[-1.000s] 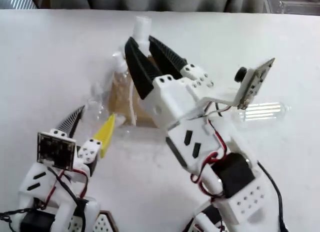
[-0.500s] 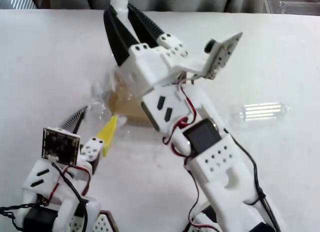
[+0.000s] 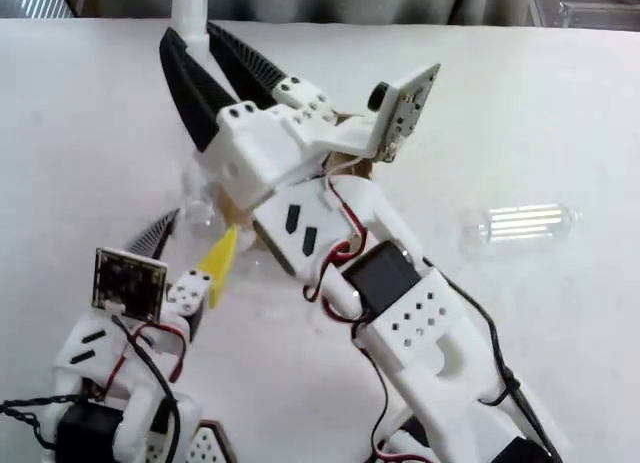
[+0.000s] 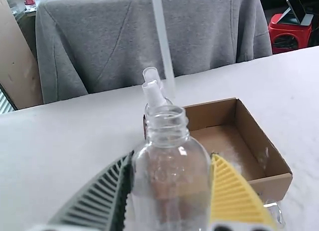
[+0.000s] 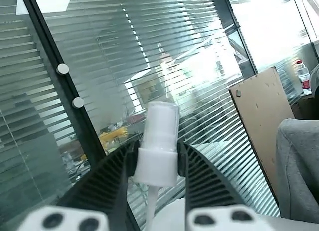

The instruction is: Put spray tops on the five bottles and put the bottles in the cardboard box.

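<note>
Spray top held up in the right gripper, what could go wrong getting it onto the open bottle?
The long tube under the spray top may miss the narrow neck of the bottle and bend on its rim. Pushing down off-centre could tip the bottle in the left gripper. The right gripper grips only the top's collar, so it might twist.

High view: surface [image 3: 80, 113] very bright, near washed out. Light is diffuse, just soft faint shadows beside the arms [image 3: 400, 303]. Lying bottle [image 3: 520, 223] carries striped glare. Right wrist view: hard backlight from the blinds window [image 5: 209, 66], several patches fully blown out. Right claw [image 5: 157, 153] reads dark against it, spray top [image 5: 158, 141] stays bright white. Left wrist view: soft even daylight, mild highlights on the clear bottle [image 4: 169, 176], cardboard box [image 4: 249, 126] inner walls in light shade.
</note>
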You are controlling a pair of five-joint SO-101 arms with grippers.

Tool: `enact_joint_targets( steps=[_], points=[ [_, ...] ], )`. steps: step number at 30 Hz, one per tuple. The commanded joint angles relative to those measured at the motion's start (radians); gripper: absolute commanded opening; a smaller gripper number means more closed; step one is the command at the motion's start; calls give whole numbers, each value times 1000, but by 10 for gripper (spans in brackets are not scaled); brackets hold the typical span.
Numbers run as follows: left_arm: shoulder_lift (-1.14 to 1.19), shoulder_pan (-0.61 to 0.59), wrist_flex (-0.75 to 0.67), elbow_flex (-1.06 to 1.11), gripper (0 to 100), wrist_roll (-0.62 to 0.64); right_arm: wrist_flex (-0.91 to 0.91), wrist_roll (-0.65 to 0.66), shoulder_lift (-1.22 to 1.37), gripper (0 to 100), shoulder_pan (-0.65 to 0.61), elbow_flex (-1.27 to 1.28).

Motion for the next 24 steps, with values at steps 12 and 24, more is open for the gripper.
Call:
enact_joint_targets(
  steps=[12, 24],
  points=[
    [-7, 13, -55, 2, 43, 14, -53, 11, -42, 14, -2, 14],
    [-7, 13, -57, 2, 43, 14, -61, 11, -44, 14, -2, 98]
  ],
)
